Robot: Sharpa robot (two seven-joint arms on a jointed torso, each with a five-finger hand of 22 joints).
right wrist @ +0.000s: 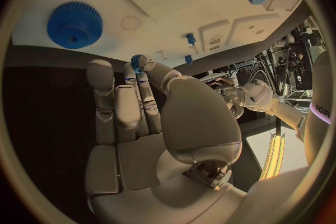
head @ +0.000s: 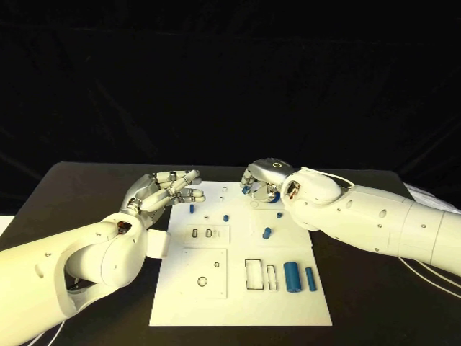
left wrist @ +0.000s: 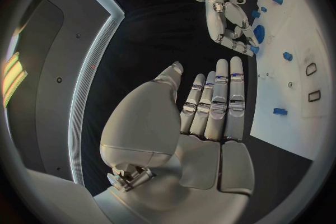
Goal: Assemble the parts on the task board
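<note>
The white task board lies in the middle of the black table. My right hand hovers over its far edge; thumb and fingertips pinch a small blue toothed part. A large blue gear sits on the board close to that hand, partly hidden behind its fingers in the left wrist view. My left hand hangs above the board's far left corner with straight fingers and nothing in it. Small blue pegs and a blue piece stand mid-board.
Two blue cylinders lie side by side near the board's right edge, next to narrow slots. Raised white plates with cut-outs occupy the left half. White cables trail on the table at the right.
</note>
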